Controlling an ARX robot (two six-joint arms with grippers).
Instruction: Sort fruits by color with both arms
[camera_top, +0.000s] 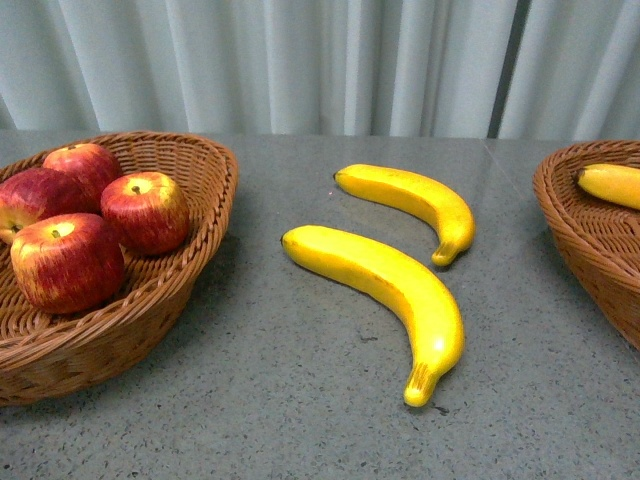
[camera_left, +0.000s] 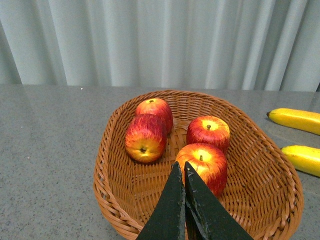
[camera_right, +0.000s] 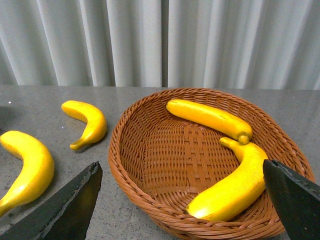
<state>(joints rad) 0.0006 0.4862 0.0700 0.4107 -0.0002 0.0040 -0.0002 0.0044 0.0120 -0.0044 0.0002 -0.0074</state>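
Several red apples (camera_top: 66, 262) lie in the left wicker basket (camera_top: 215, 190). Two yellow bananas (camera_top: 385, 275) (camera_top: 410, 195) rest on the grey table between the baskets. The right basket (camera_top: 570, 220) holds a banana (camera_top: 612, 184); the right wrist view shows two bananas (camera_right: 207, 117) (camera_right: 235, 187) inside it. My left gripper (camera_left: 181, 167) is shut and empty, poised over the apple basket (camera_left: 107, 165) just in front of the nearest apple (camera_left: 202, 162). My right gripper (camera_right: 180, 164) stands open over the near rim of the banana basket (camera_right: 120, 165). Neither arm shows in the front view.
A pale pleated curtain (camera_top: 320, 60) closes off the back of the grey table (camera_top: 300, 400). In the right wrist view the two loose bananas (camera_right: 90, 122) (camera_right: 30, 167) lie on the table beside the basket.
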